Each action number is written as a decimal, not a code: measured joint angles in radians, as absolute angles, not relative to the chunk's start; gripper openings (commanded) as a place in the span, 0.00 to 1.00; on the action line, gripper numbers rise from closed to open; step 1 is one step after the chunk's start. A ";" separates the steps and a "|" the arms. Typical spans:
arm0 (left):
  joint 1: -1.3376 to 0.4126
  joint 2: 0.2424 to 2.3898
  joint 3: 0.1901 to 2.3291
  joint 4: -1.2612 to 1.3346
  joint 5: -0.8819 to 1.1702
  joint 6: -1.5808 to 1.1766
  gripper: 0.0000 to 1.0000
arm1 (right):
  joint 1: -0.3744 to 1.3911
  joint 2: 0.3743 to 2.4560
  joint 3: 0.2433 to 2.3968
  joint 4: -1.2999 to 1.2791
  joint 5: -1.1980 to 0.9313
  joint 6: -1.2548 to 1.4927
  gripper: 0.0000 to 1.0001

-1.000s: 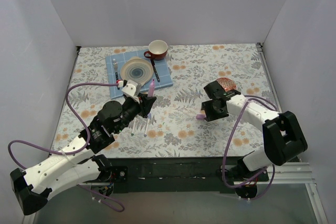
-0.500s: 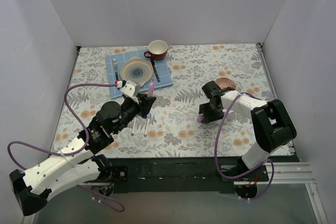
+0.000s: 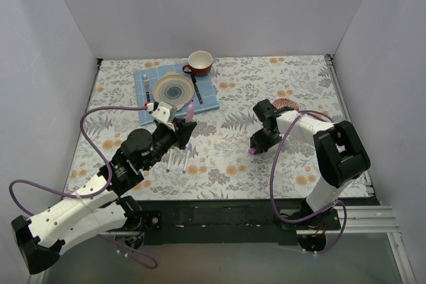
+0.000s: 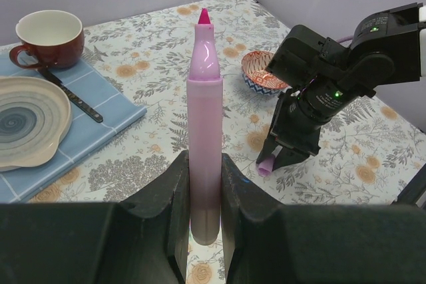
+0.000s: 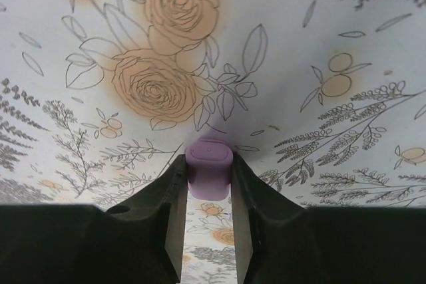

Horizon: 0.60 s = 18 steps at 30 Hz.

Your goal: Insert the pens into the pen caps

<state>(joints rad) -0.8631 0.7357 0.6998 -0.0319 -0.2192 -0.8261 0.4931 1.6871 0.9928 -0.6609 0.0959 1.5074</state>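
Note:
My left gripper (image 4: 205, 167) is shut on the thick pale pink pen (image 4: 204, 124), which points away from it with its magenta tip bare. In the top view this pen (image 3: 191, 112) sticks out of the left gripper (image 3: 184, 132), just in front of the blue mat. My right gripper (image 5: 208, 164) is shut on a lilac pen cap (image 5: 209, 169) right at the tablecloth, closed end facing away. The cap also shows in the top view (image 3: 253, 151) and the left wrist view (image 4: 267, 164), under the right gripper (image 3: 258, 144). Slim white pens (image 3: 176, 159) lie beneath the left arm.
A blue mat (image 3: 208, 98) at the back left carries a cream plate (image 3: 173, 89), a fork (image 3: 146, 88), a dark-handled knife (image 3: 196, 89) and a red cup (image 3: 200, 62). A small patterned bowl (image 3: 287, 104) sits just behind the right gripper. White walls enclose the table.
My right gripper has moved left and down onto the lilac cap and shut on it. My left arm has barely moved and still holds the pink pen.

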 measured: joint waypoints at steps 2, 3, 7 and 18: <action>-0.863 0.736 0.700 -0.032 -0.222 -0.826 0.00 | 0.496 1.686 0.992 -0.647 0.101 1.430 0.01; -0.863 0.736 0.700 -0.033 -0.222 -0.826 0.00 | 0.499 1.683 0.991 -0.639 0.105 1.397 0.01; -0.863 0.738 0.700 -0.033 -0.215 -0.827 0.00 | 0.510 1.636 0.951 -0.561 0.147 1.203 0.01; -0.863 0.811 0.700 -0.020 -0.019 -0.965 0.00 | 0.505 1.209 0.836 -0.218 -0.001 0.772 0.01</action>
<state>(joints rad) -0.8631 0.8112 0.7002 -0.0200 -0.0193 -0.9653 0.5045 1.2095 0.8356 -0.2176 -0.0006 0.7719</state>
